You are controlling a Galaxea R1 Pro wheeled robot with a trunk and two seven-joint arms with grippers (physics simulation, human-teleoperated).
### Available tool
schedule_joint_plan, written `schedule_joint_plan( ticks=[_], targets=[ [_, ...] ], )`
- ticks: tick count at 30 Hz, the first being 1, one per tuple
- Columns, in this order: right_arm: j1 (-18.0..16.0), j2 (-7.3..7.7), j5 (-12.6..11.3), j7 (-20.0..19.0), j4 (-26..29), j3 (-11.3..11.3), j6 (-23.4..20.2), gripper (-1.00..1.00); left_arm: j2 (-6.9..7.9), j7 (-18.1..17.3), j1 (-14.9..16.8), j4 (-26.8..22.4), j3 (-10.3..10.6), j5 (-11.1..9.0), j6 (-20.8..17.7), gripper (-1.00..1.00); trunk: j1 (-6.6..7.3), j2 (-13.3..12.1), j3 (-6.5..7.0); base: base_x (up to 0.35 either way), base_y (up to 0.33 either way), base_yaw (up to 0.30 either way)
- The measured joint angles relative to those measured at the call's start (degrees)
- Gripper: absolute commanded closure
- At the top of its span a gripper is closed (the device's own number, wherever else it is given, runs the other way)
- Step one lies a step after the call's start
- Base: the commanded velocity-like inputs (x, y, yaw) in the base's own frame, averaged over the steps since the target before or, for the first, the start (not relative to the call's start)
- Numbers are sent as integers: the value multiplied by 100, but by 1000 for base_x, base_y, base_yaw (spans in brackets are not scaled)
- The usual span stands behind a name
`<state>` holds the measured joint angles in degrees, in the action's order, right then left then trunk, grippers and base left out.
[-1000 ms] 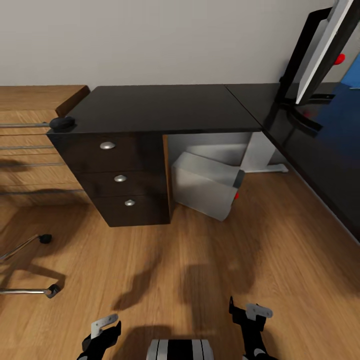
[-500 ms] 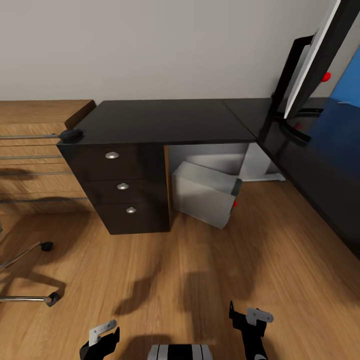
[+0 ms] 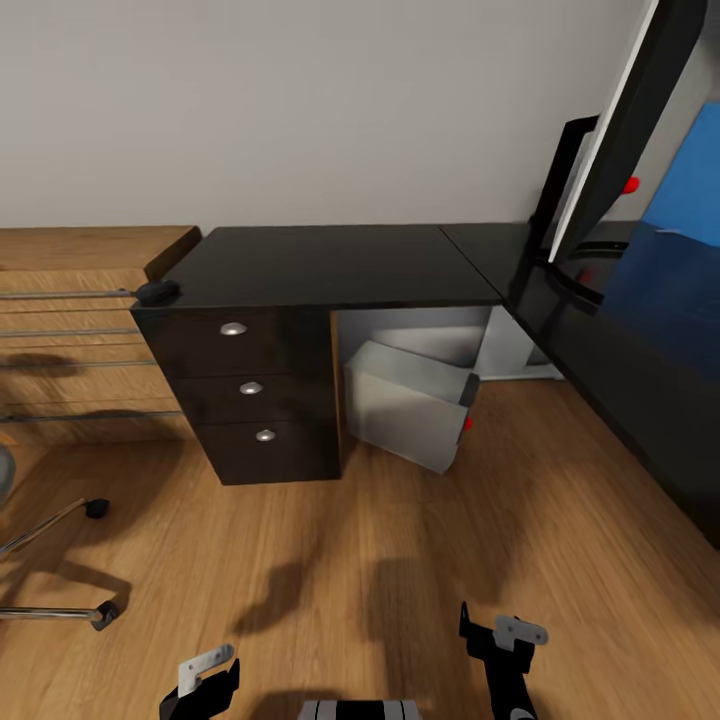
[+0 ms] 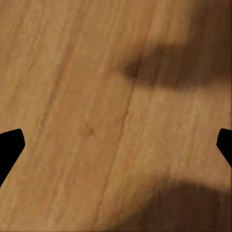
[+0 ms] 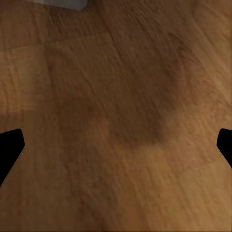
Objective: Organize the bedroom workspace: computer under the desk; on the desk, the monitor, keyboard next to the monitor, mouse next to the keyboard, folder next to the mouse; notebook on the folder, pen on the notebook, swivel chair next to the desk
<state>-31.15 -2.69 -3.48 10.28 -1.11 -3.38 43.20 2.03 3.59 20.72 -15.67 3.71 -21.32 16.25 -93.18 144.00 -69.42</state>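
The desk (image 3: 330,262) is seen ahead of both grippers, black and L-shaped, set against a plain grey wall (image 3: 300,100). The left gripper (image 4: 116,145) is held with its fingers wide apart over bare floor, nothing between them; the right gripper (image 5: 116,145) is likewise spread and empty. In the head view both are seen low over the light wood floor (image 3: 400,560), which is crossed by soft dark shadows. Three drawers (image 3: 250,385) with round silver knobs are stacked under the desk's left end. The computer (image 3: 410,405) is seen on the floor under the desk, turned at an angle, just beside the drawers. The mouse (image 3: 157,291) is placed on the desk's left front corner. The monitor (image 3: 625,120) is stood on the right wing, a blue panel (image 3: 690,180) behind it. Chrome chair legs (image 3: 55,570) on casters are seen at far left.
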Motion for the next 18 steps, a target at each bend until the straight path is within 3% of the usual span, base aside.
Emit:
schedule_joint_plan(
  ticks=[13, 18],
  targets=[
    [0, 5, 2, 0, 0, 0, 1, -100, -7, -16, 0, 2, 4, 12, 4, -100, 34, -17, 288, -5, 0, 0],
    [0, -9, 2, 0, -1, 0, -2, -100, -44, -17, 0, 9, 9, 18, 1, -100, 44, -24, 399, -225, 0, 0]
  ],
)
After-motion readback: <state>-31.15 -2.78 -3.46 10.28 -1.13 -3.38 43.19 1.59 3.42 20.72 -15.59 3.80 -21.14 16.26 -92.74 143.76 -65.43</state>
